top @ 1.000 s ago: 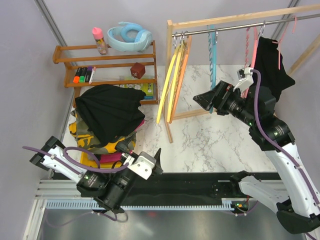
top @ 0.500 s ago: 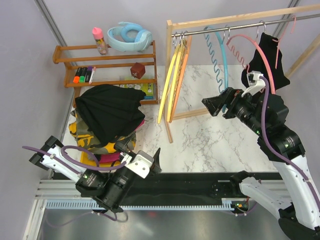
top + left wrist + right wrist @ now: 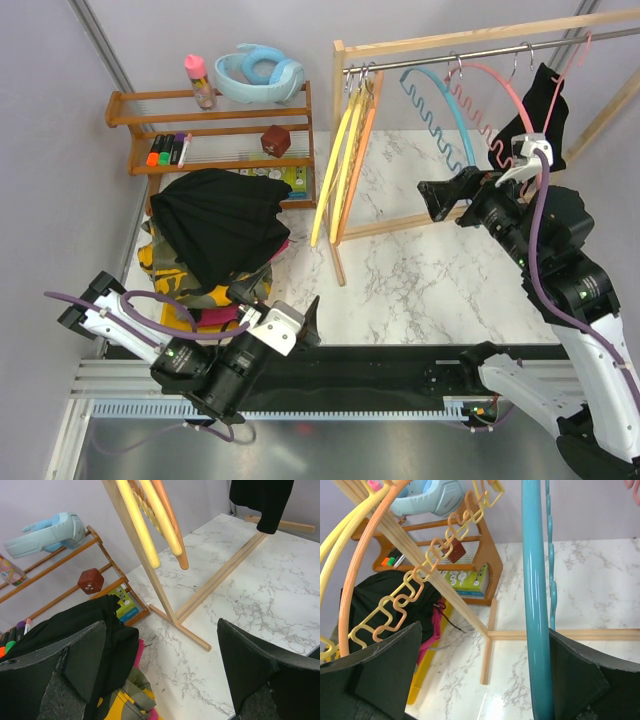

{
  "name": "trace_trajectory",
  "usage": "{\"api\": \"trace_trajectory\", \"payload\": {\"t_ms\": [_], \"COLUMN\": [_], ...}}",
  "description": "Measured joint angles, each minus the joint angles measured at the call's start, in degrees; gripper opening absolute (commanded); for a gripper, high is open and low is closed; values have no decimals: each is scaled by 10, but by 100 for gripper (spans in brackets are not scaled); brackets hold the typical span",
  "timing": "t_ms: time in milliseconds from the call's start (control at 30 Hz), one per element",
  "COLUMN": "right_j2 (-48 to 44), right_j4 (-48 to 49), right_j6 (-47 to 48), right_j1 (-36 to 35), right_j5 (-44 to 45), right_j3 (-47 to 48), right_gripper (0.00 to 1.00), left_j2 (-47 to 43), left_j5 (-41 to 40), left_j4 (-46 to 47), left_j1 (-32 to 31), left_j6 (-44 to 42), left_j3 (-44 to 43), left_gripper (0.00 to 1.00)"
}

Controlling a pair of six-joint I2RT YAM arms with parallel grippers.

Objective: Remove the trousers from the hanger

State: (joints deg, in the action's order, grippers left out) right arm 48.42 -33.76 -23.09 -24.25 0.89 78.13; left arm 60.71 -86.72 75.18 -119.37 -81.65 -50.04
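Observation:
One pair of black trousers (image 3: 545, 115) hangs on a thin pink hanger at the right end of the rack's rod (image 3: 470, 52); it also shows in the left wrist view (image 3: 265, 500). The other trousers lie piled at the left: plain black (image 3: 215, 225) on top, camouflage (image 3: 165, 265) and magenta (image 3: 222, 315) under it. My right gripper (image 3: 428, 200) is open, left of the hanging pair, with the empty teal hanger (image 3: 535, 605) between its jaws, close to the right finger. My left gripper (image 3: 280, 302) is open and empty, high beside the pile (image 3: 100, 625).
Empty yellow and orange hangers (image 3: 345, 160) hang at the rod's left end, and blue (image 3: 440, 110) and pink (image 3: 490, 105) wavy hangers in the middle. The rack's wooden foot (image 3: 338, 255) rests on the marble top. A wooden shelf (image 3: 210, 130) stands at the back left.
My right gripper has drawn back to the right. The blue and pink wavy hangers have swung from edge-on to broadside. The hanging black trousers swung left. The left arm has hardly moved.

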Motion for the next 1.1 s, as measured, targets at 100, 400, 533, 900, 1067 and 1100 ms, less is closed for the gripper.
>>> {"api": "trace_trajectory", "payload": {"t_ms": [100,400,533,900,1067,1100], "right_j2": [-13,-35,-13,-23,-110,-133], "right_j4": [-4,-31,-40,-126,-186,-197], "right_j6": [17,68,75,73,34,23], "right_j1": [0,0,0,0,0,0], "right_j5": [22,80,97,128,131,131], "right_j3": [1,31,74,99,65,50], "right_gripper": [98,98,98,98,98,98], "left_j2": [-3,-5,-5,-7,-21,-24], "left_j5": [0,0,0,0,0,0], "left_j4": [0,0,0,0,0,0], "left_j1": [0,0,0,0,0,0], "left_j6": [3,9,10,11,16,19], "left_j3": [4,7,7,7,19,22], "left_gripper": [98,98,98,98,98,98]}}
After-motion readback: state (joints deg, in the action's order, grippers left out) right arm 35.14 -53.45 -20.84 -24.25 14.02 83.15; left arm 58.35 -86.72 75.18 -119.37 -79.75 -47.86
